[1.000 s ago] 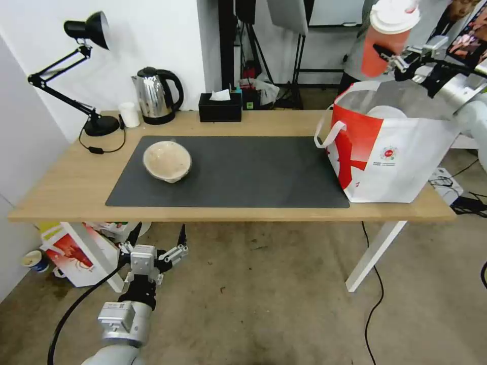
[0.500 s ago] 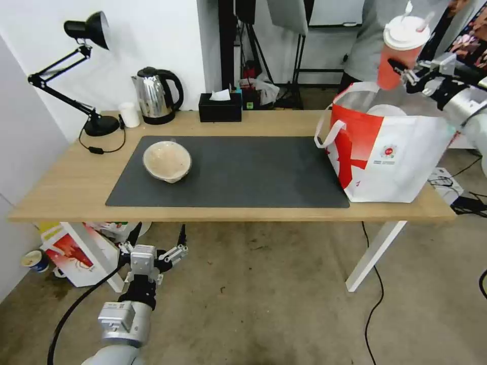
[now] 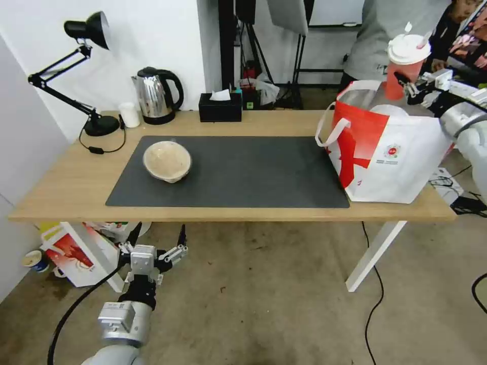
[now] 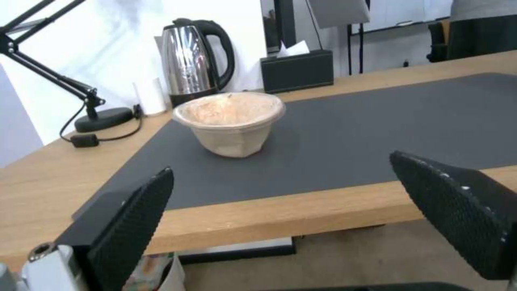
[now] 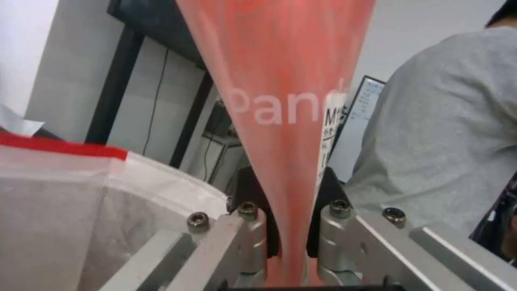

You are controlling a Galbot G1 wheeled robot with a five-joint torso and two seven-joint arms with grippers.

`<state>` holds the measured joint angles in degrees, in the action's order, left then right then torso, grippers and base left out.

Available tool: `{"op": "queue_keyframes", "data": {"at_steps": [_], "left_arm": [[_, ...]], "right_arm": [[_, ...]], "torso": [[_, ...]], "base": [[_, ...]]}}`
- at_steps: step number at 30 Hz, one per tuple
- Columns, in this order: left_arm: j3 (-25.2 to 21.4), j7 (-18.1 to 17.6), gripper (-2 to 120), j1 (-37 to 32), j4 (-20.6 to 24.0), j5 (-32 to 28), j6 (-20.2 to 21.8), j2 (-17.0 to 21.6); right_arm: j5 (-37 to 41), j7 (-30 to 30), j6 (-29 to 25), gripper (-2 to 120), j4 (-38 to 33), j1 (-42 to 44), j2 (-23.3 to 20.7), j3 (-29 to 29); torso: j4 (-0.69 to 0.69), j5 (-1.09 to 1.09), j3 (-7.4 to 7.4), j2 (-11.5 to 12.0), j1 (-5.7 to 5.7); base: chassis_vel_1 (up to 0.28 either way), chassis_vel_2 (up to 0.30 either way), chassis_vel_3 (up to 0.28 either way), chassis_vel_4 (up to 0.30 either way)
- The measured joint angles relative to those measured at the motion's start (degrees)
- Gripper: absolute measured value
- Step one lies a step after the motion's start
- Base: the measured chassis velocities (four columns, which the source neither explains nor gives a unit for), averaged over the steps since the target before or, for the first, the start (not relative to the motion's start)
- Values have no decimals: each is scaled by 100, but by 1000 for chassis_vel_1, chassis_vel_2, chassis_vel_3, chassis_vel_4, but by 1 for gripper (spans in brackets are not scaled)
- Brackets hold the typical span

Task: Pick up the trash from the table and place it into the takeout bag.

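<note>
One red cup [image 5: 280, 121] lettered "Pand", clamped in right hand [image 5: 288, 226].

Red cup [image 3: 401, 76]: red body, white lid, white lettering seen in the right wrist view.
Takeout bag [image 3: 390, 157]: white with a broad red panel, silver lining, white loop handles, small round red logo.
Paper bowl [image 3: 167, 161]: beige, mottled inside.
Table [image 3: 66, 187]: light wood top, white legs.
Mat [image 3: 243, 172]: dark grey, plain.
Tissue box [image 3: 219, 108]: black, white tissue.
Kettle [image 3: 156, 95]: polished steel, black handle.
Lamp [image 3: 86, 30]: black.
</note>
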<state>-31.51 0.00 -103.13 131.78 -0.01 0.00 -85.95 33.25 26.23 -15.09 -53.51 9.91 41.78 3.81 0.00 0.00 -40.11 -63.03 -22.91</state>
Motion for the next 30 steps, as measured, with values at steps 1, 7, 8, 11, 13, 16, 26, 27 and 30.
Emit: {"op": "queue_keyframes", "data": {"at_steps": [1,7,8,11,13,16,26,27,30], "left_arm": [[1,0,100,0,0,0,0,0],[0,0,100,0,0,0,0,0],[0,0,100,0,0,0,0,0],[0,0,100,0,0,0,0,0],[0,0,100,0,0,0,0,0],[0,0,100,0,0,0,0,1],[0,0,100,0,0,0,0,0],[0,0,100,0,0,0,0,0],[0,0,100,0,0,0,0,0]], "right_arm": [[0,-103,24,6,-94,10,-11,-37],[84,-445,313,35,-567,56,-214,-235],[149,-456,374,41,-662,62,-277,-273],[340,-503,494,50,-861,109,-387,-324],[747,-626,717,60,-1245,231,-584,-386],[1304,-860,1013,68,-1739,370,-821,-453],[2580,-1481,1881,99,-3425,948,-1692,-246],[2756,-1569,2002,100,-3692,1149,-1891,-60],[2911,-1620,2092,100,-3947,1391,-2084,174]], "torso": [[0,1,0,0,0],[0,0,0,0,0],[0,0,0,0,0],[0,0,0,0,0],[0,1,0,0,0],[-1,1,0,0,0],[-1,0,0,0,0],[0,2,0,0,0],[0,0,1,0,0]], "base": [[0,0,0,0],[0,0,0,0],[0,0,0,0],[0,0,0,0],[0,0,0,0],[0,0,0,0],[0,0,0,0],[0,0,0,0],[0,0,0,0]]}}
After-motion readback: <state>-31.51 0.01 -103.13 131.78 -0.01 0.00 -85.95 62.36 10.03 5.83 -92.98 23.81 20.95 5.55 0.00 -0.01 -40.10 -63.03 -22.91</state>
